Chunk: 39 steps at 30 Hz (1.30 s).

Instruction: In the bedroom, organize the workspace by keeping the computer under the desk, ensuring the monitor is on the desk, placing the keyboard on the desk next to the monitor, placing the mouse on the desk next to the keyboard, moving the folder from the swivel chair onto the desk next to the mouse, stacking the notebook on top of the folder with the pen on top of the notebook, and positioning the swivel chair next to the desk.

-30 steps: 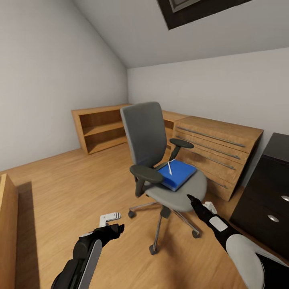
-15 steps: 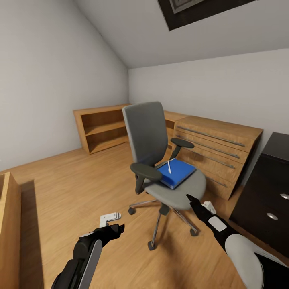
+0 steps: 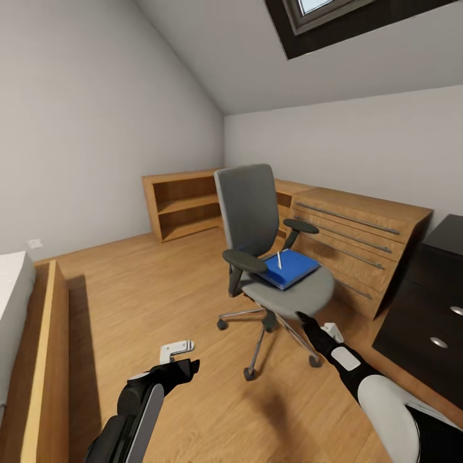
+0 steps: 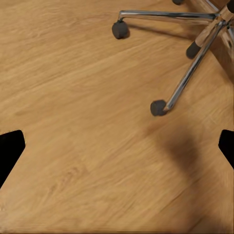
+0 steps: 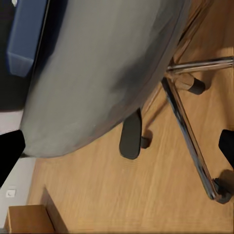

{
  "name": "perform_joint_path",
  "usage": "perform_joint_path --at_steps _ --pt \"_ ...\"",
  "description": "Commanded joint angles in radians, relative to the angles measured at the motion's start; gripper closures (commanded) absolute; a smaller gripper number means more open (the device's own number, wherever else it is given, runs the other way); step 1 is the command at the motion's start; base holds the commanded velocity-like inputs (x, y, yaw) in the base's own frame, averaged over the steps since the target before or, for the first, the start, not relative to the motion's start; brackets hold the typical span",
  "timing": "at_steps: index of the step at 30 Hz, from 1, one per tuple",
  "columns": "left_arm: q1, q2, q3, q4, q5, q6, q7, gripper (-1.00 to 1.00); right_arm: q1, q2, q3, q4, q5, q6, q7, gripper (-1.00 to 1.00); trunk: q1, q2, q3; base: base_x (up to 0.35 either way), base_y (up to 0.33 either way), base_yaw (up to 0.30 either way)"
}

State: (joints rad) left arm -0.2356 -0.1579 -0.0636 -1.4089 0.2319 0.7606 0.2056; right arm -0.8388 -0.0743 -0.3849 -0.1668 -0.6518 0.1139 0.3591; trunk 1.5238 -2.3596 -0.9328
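Open floor: bare light wooden floor (image 3: 161, 302) lies between the robot and the chair, with a wide free strip on the left running to the back wall.
Left edge: a light wooden bed frame (image 3: 45, 360) with a white mattress borders the floor on the left.
Left gripper (image 3: 183, 360): held low over the floor, forearm pointing forward; its 2 black fingertips (image 4: 10, 146) stand wide apart with nothing between them.
Right gripper (image 3: 315, 328): reaching forward, just short of the seat's front edge; its tips sit at the 2 sides of the right wrist view, spread wide, empty.
Swivel chair (image 3: 257, 238): grey padded seat and tall back, black armrests, chrome star base on castors, standing mid-room ahead of the right arm.
Folder (image 3: 290, 269): thin bright blue rectangle lying flat on the seat, a slim white pen (image 3: 279, 260) on top.
Desk (image 3: 437, 308): black drawers with round silver knobs at the right edge.
Behind: a light wooden chest of drawers (image 3: 360, 244) and a low open wooden shelf unit (image 3: 183, 204) against the wall.
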Motion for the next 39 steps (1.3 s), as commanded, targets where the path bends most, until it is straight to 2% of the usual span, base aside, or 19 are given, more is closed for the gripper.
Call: perform_joint_path --at_steps 1,11,16,28,39 --pt "-0.001 0.000 -0.001 -0.001 0.011 0.003 0.009 -1.00 0.000 0.000 -0.003 0.000 -0.007 0.007 0.003 -1.00 0.000 0.000 0.000 -0.104 -0.025 0.134" --pt "-0.001 0.000 -0.002 0.009 0.010 0.003 0.009 -1.00 0.000 0.023 -0.002 0.006 0.007 0.006 0.004 -1.00 0.000 0.000 0.002 -0.028 -0.007 0.055" --pt "-0.001 -0.001 -0.024 0.031 0.009 0.003 0.009 -1.00 0.000 0.036 -0.002 0.007 0.033 0.006 0.005 -1.00 0.000 0.000 0.002 -0.002 -0.001 0.005" --pt "-0.001 -0.001 -0.031 0.034 0.009 0.003 0.009 -1.00 0.000 0.053 -0.001 0.006 0.041 0.010 0.003 -1.00 0.000 0.000 0.002 0.002 0.000 0.000" --pt "-0.001 -0.002 -0.031 0.034 0.009 0.003 0.009 -1.00 0.000 0.054 -0.002 0.006 0.041 0.009 0.004 -1.00 0.000 0.000 0.002 0.271 0.000 0.000"
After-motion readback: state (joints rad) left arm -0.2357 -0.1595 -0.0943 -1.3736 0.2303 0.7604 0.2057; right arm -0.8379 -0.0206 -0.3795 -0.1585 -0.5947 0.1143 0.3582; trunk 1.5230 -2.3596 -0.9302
